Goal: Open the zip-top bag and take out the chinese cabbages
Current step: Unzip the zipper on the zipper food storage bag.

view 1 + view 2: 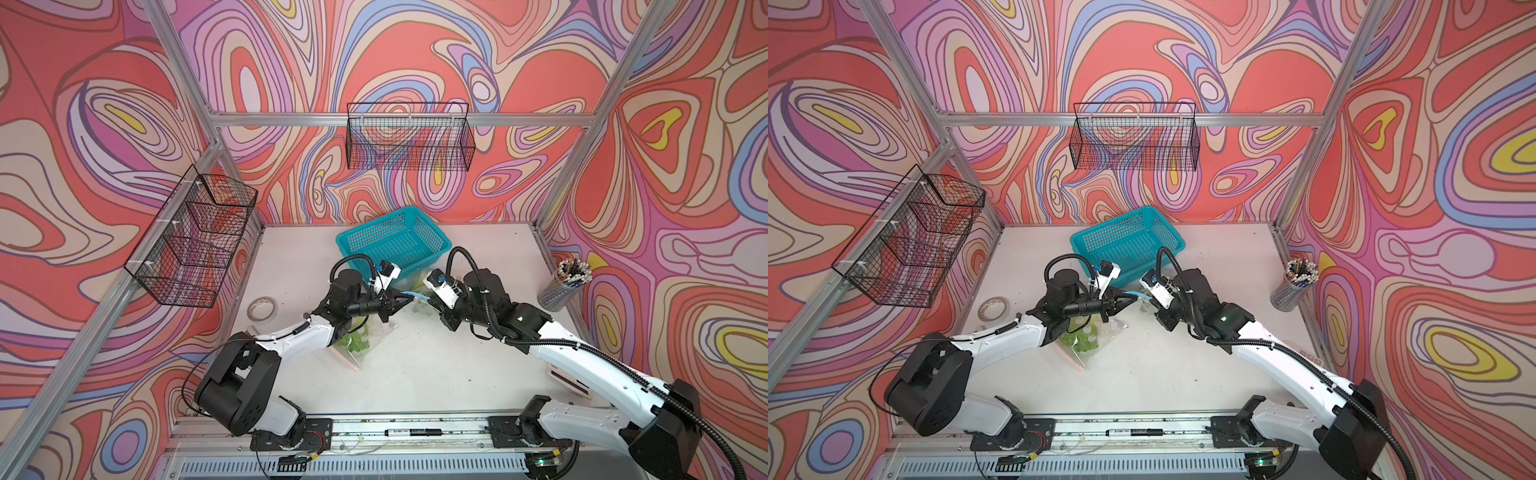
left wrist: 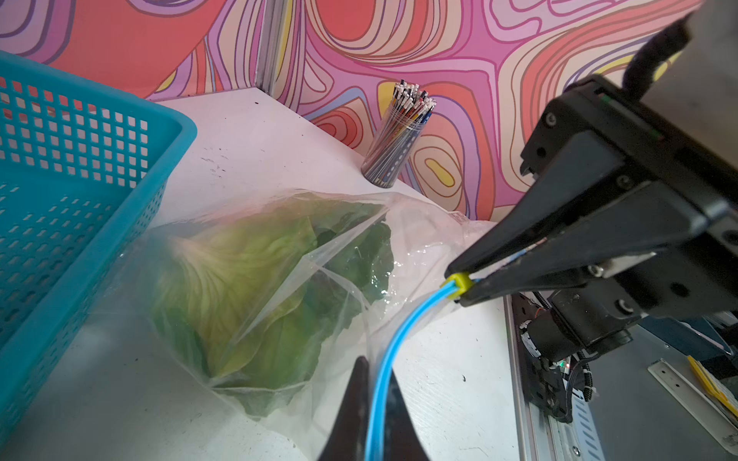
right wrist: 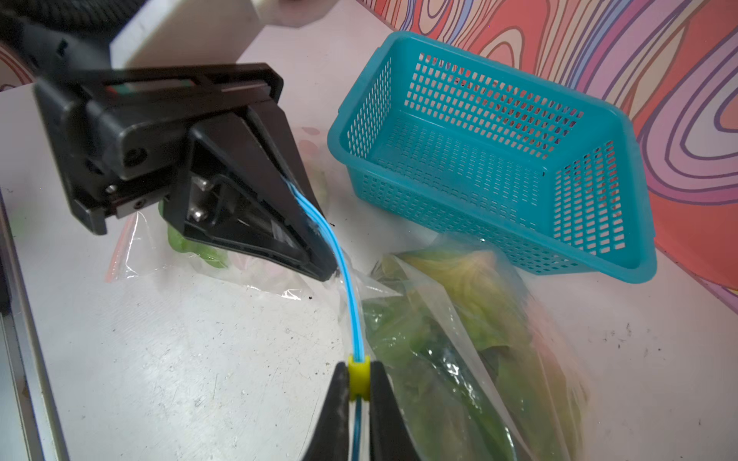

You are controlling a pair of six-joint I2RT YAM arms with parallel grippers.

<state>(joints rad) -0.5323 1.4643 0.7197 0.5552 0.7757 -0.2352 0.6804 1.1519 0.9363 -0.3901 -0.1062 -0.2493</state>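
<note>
Arms angled inward, left tool (image 3: pixel 325 271) and right tool (image 2: pixel 455 285) pinched closed, tips facing

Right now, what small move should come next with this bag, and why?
Probably draw the right gripper back, sliding the yellow slider it pinches along the blue strip; the left gripper is shut on that strip, anchoring the bag.

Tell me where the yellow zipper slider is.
In the right wrist view the yellow slider sits pinched in the right gripper, on the blue zip track, near the teal basket.
</note>
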